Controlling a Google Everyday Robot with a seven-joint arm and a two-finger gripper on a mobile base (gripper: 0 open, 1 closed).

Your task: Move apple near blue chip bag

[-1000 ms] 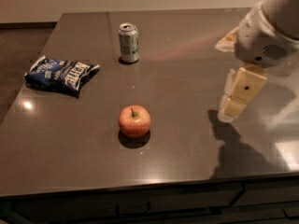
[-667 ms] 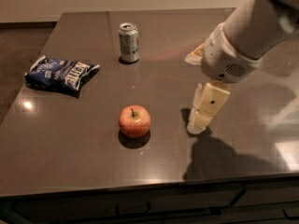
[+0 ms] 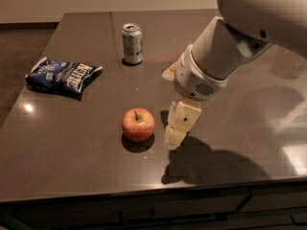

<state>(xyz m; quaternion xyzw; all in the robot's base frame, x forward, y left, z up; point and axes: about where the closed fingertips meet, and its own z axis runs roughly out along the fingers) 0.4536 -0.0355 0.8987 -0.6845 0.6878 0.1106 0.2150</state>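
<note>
The red-orange apple [image 3: 138, 124] sits upright on the dark table [image 3: 72, 176], near the front middle, stem up. The blue chip bag [image 3: 62, 77] lies flat at the table's left side, well apart from the apple. My gripper [image 3: 175, 134] hangs from the large white arm at the right, pointing down, just right of the apple and close to the table top. It does not touch the apple.
A silver-green soda can [image 3: 132, 43] stands upright at the back, behind the apple and right of the bag. The table's front edge runs well below the apple. The arm covers the table's right back part.
The arm has swung left and down across the table. The gripper went from the right side to just beside the apple. Apple, bag and can have not moved.
</note>
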